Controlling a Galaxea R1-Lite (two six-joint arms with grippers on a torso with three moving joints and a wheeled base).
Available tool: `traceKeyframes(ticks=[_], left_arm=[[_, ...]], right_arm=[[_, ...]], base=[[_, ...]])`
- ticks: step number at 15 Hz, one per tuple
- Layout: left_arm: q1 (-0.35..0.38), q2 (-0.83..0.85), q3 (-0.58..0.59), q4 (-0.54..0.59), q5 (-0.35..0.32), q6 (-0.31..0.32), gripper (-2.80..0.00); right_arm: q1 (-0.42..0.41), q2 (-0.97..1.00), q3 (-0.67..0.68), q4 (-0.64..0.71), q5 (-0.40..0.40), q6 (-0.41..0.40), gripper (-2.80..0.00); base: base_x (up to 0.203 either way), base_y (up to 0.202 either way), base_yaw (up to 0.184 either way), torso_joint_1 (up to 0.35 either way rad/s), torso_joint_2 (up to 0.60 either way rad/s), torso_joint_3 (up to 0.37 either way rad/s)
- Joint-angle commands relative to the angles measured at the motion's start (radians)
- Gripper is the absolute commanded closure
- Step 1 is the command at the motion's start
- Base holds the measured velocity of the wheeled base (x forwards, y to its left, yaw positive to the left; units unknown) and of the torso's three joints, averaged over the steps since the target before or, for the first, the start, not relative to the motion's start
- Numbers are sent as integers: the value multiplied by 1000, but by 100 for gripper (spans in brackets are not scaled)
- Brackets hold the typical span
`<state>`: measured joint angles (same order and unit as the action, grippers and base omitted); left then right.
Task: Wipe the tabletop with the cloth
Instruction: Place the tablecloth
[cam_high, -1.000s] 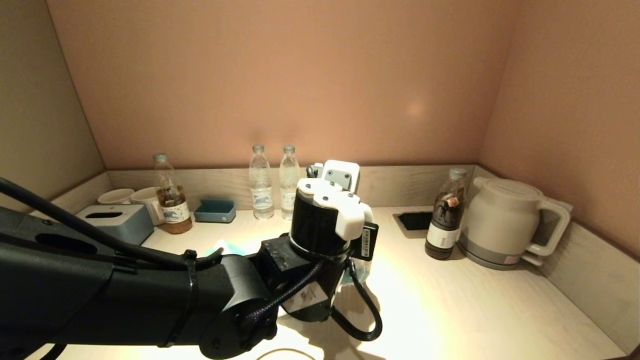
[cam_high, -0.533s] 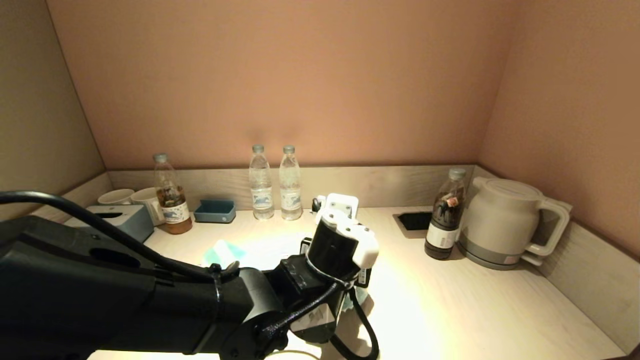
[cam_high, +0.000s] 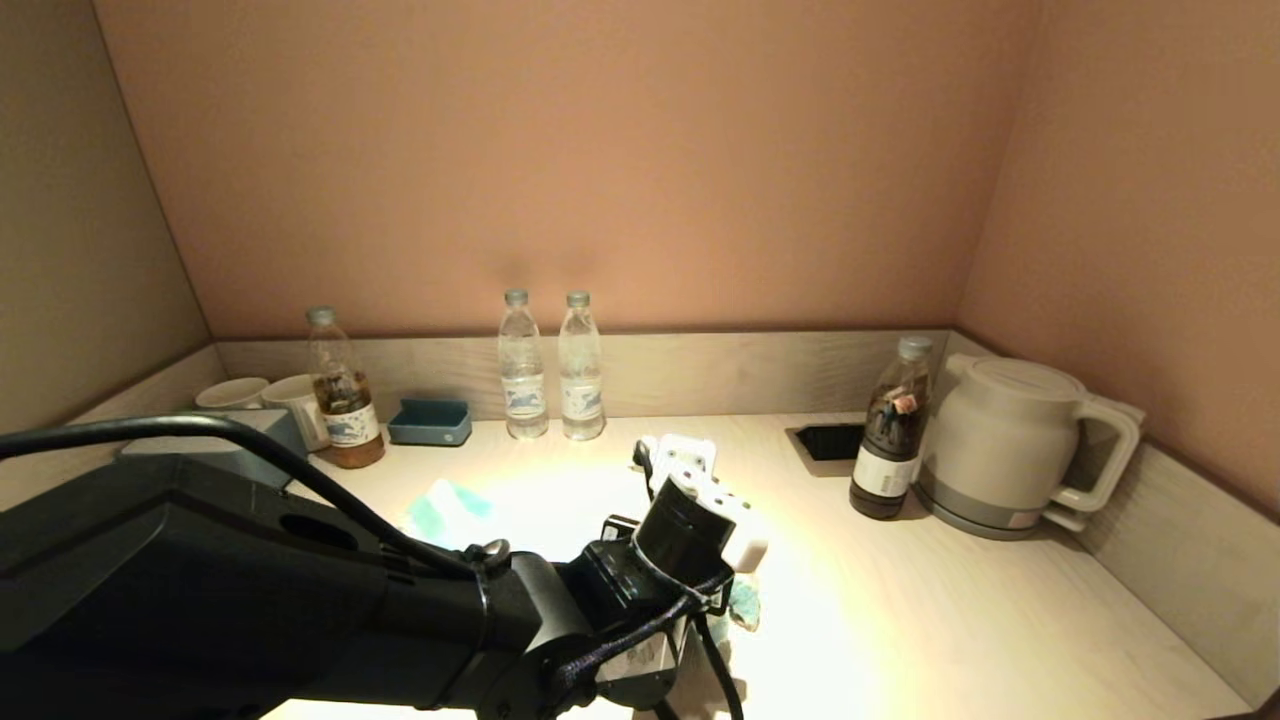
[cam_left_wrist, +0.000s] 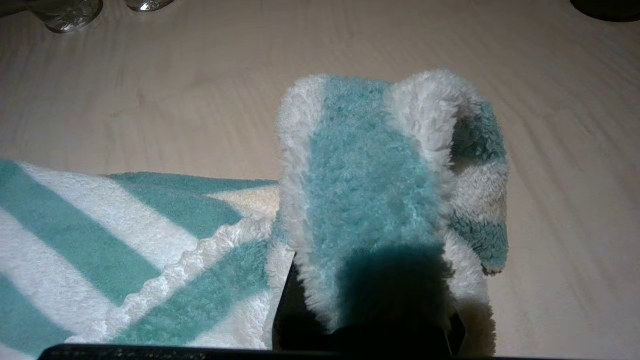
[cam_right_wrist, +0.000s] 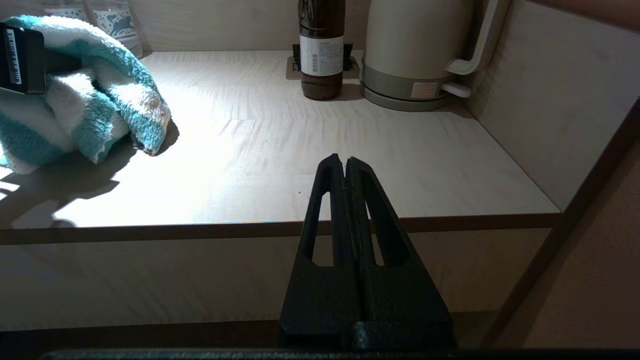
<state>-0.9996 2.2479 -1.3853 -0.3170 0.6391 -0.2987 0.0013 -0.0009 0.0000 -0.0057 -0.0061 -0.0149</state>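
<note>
**Ana:** Left gripper (cam_high: 735, 590) is pinching a fold of the striped teal-and-white cloth (cam_left_wrist: 370, 185), isn't it? From the left wrist view I am seeing the fleece bunched up over the fingers and hiding them.

**Ben:** Yes, it is clamping the cloth. In the head view the arm is reaching low over the middle of the bench (cam_high: 900, 620), and the cloth is showing as a small teal tuft under the wrist, with another part of it lying on the bench toward the left. The right wrist view is showing the bundle drooping onto the surface.

**Ana:** And the right gripper (cam_right_wrist: 345, 167)?

**Ben:** It is hanging in front of the bench edge, above the top, with its fingers pressed together and nothing in them. It is looking idle.

**Ana:** So which step are we in?

**Ben:** I am judging this as the wiping itself: the cloth is gripped and touching the bench, so picking up is done.

**Ana:** What is the next move calling for?

**Ben:** Keeping the cloth pressed flat while dragging it across the open middle, I think. The dark drink bottle (cam_high: 888, 430) and the white kettle (cam_high: 1010, 445) are standing well to the right, and the two water bottles (cam_high: 550, 365) at the back, so the sweep is needing to stop short of them.
</note>
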Motion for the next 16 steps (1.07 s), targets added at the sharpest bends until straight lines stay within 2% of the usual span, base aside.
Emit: traceKeyframes(ticks=[1, 2, 3, 4, 7, 9, 11, 13, 14, 16], left_arm=[[2, 9, -2, 0, 3, -4, 0], [8, 20, -27, 53, 1, -33, -55], [9, 23, -58, 128, -4, -78, -280], [10, 24, -72, 156, -7, -104, -280], [4, 4, -139, 354, -10, -199, -280], [-1, -8, -166, 412, -10, -237, -280], [-5, -26, -263, 664, -17, -322, -280], [-7, -51, -420, 955, -38, -424, -280], [-8, -66, -487, 1065, -45, -456, -280], [-8, -126, -559, 1181, -51, -488, -280]], right_arm=[[0, 1, 0, 0, 1, 0, 0], [0, 1, 0, 0, 2, 0, 0], [0, 1, 0, 0, 2, 0, 0], [0, 1, 0, 0, 2, 0, 0], [0, 1, 0, 0, 0, 0, 0], [0, 1, 0, 0, 2, 0, 0], [0, 1, 0, 0, 2, 0, 0], [0, 1, 0, 0, 2, 0, 0], [0, 1, 0, 0, 0, 0, 0], [0, 1, 0, 0, 2, 0, 0]], base=[[0, 0, 0, 0, 0, 0], [0, 0, 0, 0, 0, 0], [0, 0, 0, 0, 0, 0], [0, 0, 0, 0, 0, 0], [0, 0, 0, 0, 0, 0], [0, 0, 0, 0, 0, 0], [0, 0, 0, 0, 0, 0], [0, 0, 0, 0, 0, 0], [0, 0, 0, 0, 0, 0], [0, 0, 0, 0, 0, 0]])
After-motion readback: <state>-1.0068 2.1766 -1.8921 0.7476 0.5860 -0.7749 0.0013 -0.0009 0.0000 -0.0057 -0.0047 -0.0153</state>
